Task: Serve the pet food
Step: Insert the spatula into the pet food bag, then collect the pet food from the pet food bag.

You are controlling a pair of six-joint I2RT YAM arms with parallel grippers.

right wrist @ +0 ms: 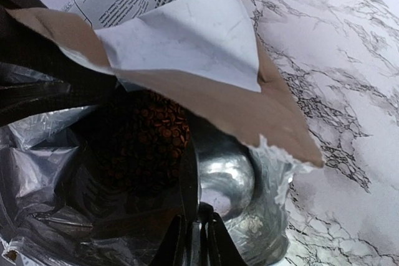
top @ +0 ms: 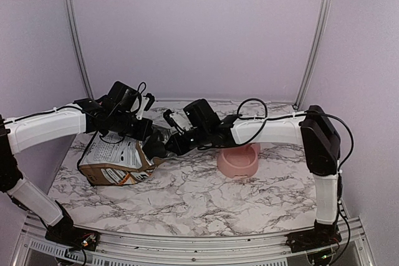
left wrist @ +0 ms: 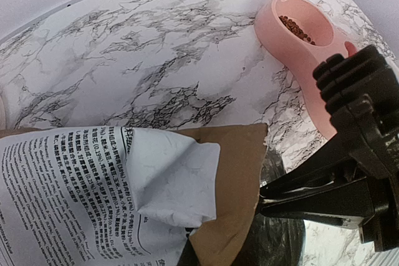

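The brown paper pet food bag [top: 112,163] lies on its side at the left, mouth facing right. My left gripper [top: 142,134] is shut on the bag's upper mouth edge and holds it open; in the left wrist view the bag's white label [left wrist: 81,185] and brown flap [left wrist: 234,179] fill the bottom. My right gripper [top: 165,147] reaches into the mouth, shut on the handle of a metal scoop [right wrist: 227,175]. The scoop's bowl lies against the dark kibble [right wrist: 156,132] inside the foil lining. The right gripper [right wrist: 193,241] also shows in the left wrist view [left wrist: 349,179].
A pink pet bowl [top: 240,161] stands right of the bag under the right forearm; it holds some kibble [left wrist: 298,28]. The marble table [top: 206,204] is walled at the back and sides.
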